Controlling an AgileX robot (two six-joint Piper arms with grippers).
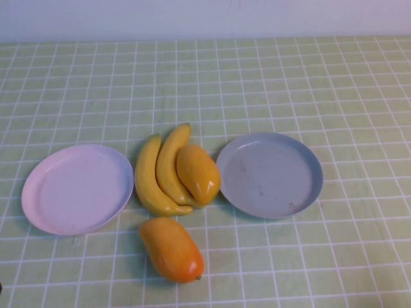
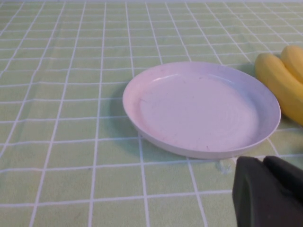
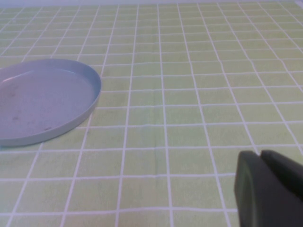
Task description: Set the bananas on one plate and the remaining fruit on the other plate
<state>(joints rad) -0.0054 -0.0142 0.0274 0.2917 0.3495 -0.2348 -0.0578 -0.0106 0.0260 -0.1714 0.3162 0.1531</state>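
Two yellow bananas (image 1: 157, 170) lie side by side in the middle of the table, between the plates. One orange mango (image 1: 198, 173) leans on the right banana; the other mango (image 1: 171, 249) lies nearer, in front. The pale pink plate (image 1: 77, 188) is empty at the left, the grey-blue plate (image 1: 270, 174) empty at the right. Neither arm shows in the high view. My left gripper (image 2: 262, 163) is shut and empty, near the pink plate (image 2: 201, 109), with the bananas (image 2: 281, 80) beyond it. My right gripper (image 3: 260, 158) is shut and empty, beside the grey-blue plate (image 3: 42, 101).
A green tablecloth with a white grid (image 1: 257, 83) covers the table, with a pale wall along the far edge.
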